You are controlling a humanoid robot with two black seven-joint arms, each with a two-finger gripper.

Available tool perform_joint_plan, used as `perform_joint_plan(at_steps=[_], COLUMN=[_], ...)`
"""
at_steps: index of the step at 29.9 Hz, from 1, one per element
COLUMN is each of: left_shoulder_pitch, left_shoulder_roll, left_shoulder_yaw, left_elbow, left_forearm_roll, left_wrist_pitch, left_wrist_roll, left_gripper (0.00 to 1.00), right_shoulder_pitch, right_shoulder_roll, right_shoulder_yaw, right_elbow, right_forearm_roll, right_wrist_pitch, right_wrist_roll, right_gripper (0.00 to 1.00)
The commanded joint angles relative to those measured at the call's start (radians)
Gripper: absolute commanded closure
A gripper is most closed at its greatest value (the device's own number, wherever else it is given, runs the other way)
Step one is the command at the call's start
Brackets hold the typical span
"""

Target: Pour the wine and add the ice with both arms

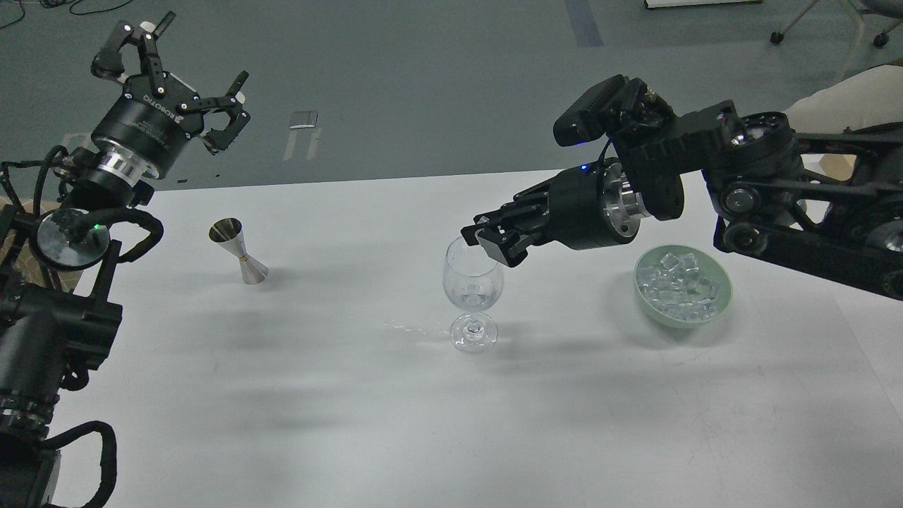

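Note:
A clear stemmed wine glass (473,293) stands mid-table with a small glassy piece low in its bowl. My right gripper (486,242) hangs just over the glass's right rim, its fingers drawn together; I can make out a clear ice cube between them. The ice (677,282) is heaped in a pale green bowl (721,300) to the right of the glass, under my right arm. My left gripper (180,77) is raised high at the far left, past the table's back edge, fingers spread open and empty. No wine shows anywhere.
A steel jigger (240,251) stands on the white table (353,409) at the left, below my left gripper. A small wet smear (402,327) lies left of the glass foot. Grey floor lies beyond the far edge.

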Motion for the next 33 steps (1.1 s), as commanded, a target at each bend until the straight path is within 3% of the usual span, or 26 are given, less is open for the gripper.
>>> perform_joint_plan(at_steps=[1, 4, 5, 21, 23, 25, 27, 30, 33], left_shoulder_pitch=[0.001, 0.001, 0.001, 0.001, 0.000, 0.001, 0.001, 0.001, 0.001], left_shoulder_roll=[0.000, 0.000, 0.000, 0.000, 0.000, 0.000, 0.000, 0.000, 0.000], left_shoulder_yaw=[-0.002, -0.005, -0.005, -0.005, -0.005, -0.005, -0.005, -0.005, -0.005], left_elbow=[0.000, 0.000, 0.000, 0.000, 0.000, 0.000, 0.000, 0.000, 0.000], left_forearm_roll=[0.000, 0.000, 0.000, 0.000, 0.000, 0.000, 0.000, 0.000, 0.000], left_wrist_pitch=[0.000, 0.000, 0.000, 0.000, 0.000, 0.000, 0.000, 0.000, 0.000], left_wrist_roll=[0.000, 0.000, 0.000, 0.000, 0.000, 0.000, 0.000, 0.000, 0.000], left_gripper=[0.02, 0.02, 0.02, 0.02, 0.02, 0.02, 0.02, 0.02, 0.02], right_shoulder_pitch=[0.000, 0.000, 0.000, -0.003, -0.003, -0.003, -0.003, -0.015, -0.044], right_shoulder_roll=[0.002, 0.002, 0.002, 0.005, 0.005, 0.005, 0.003, 0.002, -0.003], right_shoulder_yaw=[0.000, 0.000, 0.000, 0.005, 0.014, 0.025, 0.051, 0.103, 0.172], right_elbow=[-0.001, -0.003, -0.003, -0.006, -0.006, -0.007, -0.009, -0.010, -0.012], right_forearm_roll=[-0.001, -0.001, -0.003, -0.004, -0.004, -0.004, -0.003, 0.000, 0.000], right_wrist_pitch=[0.000, 0.000, 0.000, 0.000, 0.000, 0.000, 0.000, 0.000, 0.000], right_wrist_roll=[-0.003, -0.003, -0.003, -0.003, -0.005, -0.005, -0.003, 0.000, -0.002], right_gripper=[0.90, 0.82, 0.73, 0.52, 0.46, 0.31, 0.26, 0.04, 0.01])
